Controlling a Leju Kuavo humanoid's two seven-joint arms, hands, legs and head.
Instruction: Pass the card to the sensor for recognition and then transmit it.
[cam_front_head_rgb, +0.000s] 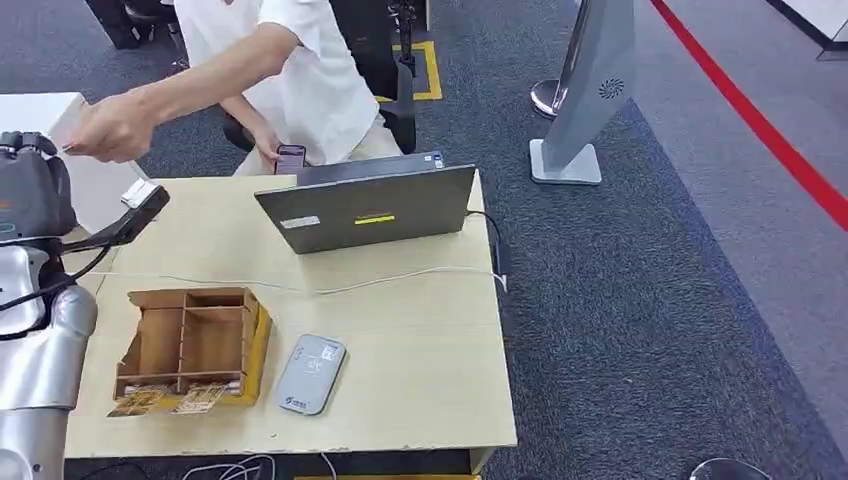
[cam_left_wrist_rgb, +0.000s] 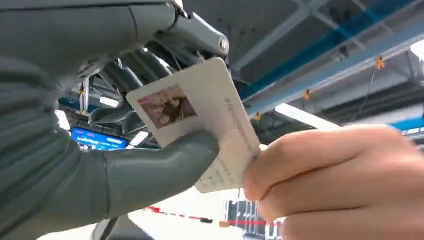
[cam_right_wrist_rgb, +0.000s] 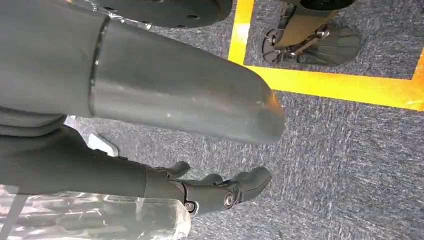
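My left hand (cam_left_wrist_rgb: 150, 150) pinches the photo card (cam_left_wrist_rgb: 200, 120) for handover; a person's hand (cam_left_wrist_rgb: 340, 185) grips its far end. Right hand (cam_right_wrist_rgb: 220, 187) hangs empty, fingers apart.

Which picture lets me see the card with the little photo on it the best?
The left wrist view. There the card is close up, pinched by the left hand, with a person's hand gripping its other end. In the head view the card is a thin sliver at most. The right wrist view looks at the carpet.
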